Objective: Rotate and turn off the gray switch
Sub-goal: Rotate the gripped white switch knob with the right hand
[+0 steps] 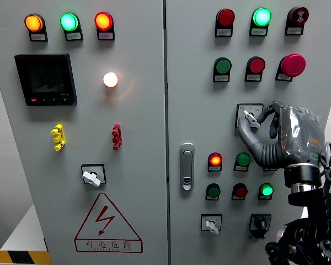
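Right hand (276, 135) up at the panel, fingers (248, 118) pinching the gray switch (249, 117) | switch sits upper-left of the palm, right door, below the round buttons | knob axis points out (wrist twist needed) | left arm nowhere visible

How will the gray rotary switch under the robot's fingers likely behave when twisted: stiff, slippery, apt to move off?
The gray switch sits fixed in a square plate on the cabinet door, so it probably only turns in place. Its small smooth knob looks hard, so likely rigid and somewhat slippery. The right hand has fingertips on it; the grip seems shallow and may slip.
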Tool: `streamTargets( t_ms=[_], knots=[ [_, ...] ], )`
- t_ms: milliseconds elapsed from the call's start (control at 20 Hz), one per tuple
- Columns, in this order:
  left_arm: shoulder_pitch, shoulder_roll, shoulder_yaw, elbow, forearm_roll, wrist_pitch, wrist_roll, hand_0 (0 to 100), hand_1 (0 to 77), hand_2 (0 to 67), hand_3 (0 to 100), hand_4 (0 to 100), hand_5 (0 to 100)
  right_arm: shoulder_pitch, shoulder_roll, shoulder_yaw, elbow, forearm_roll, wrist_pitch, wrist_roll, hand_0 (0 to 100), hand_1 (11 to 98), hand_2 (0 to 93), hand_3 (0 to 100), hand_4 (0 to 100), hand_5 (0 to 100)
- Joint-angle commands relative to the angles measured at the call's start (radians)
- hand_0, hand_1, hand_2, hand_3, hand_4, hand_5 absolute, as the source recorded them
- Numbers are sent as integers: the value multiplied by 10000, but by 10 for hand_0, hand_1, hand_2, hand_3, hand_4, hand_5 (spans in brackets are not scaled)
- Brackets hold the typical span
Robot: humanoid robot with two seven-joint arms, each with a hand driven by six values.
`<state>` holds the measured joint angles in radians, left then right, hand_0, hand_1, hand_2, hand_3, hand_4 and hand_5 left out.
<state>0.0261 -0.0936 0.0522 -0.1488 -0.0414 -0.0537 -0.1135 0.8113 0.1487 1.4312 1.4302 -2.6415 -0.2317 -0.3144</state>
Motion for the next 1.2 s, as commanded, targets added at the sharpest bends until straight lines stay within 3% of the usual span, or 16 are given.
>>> streamTargets(
  t_ms=[0,200,600,1150],
  knots=[
    [0,0,0,0,0,0,0,0,0,101,215,118,124,32,1,0,-66,0,1,15,321,359,689,1000,945,1000],
    [0,0,0,0,0,0,0,0,0,101,215,118,124,48,1,0,-82,0,-14,15,315,368,694,1000,945,1000],
    [0,0,0,0,0,0,0,0,0,101,215,118,124,48,-15,0,-82,-15,-14,15,430,362,717,1000,944,1000],
    [0,0,0,0,0,0,0,0,0,101,215,118,124,48,-15,0,-112,-138,-14,15,492,403,737,1000,946,1000]
  ],
)
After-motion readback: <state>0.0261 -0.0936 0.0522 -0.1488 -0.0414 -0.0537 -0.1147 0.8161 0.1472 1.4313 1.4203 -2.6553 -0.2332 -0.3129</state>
